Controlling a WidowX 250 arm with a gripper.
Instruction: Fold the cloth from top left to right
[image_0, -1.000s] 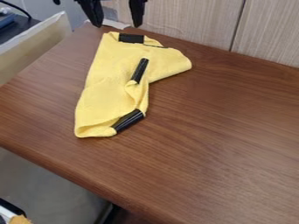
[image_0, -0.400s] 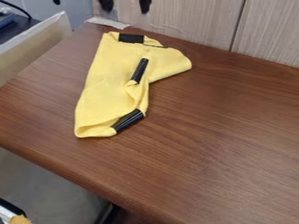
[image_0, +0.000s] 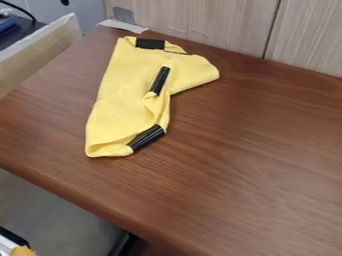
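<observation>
A yellow cloth (image_0: 120, 95) lies on a brown wooden table (image_0: 234, 175), toward its far corner; its position relative to the gripper cannot be told, nor whether the gripper is open, closed or holding anything. The cloth is partly folded and wrinkled, one flap pointing right, with black patches (image_0: 150, 44) at the top, middle and lower edge. Wood-grain panels (image_0: 207, 22) stand behind the table, a whitish strip (image_0: 123, 26) lies at its far corner, and a pale board (image_0: 40, 50) runs beside its left edge.
</observation>
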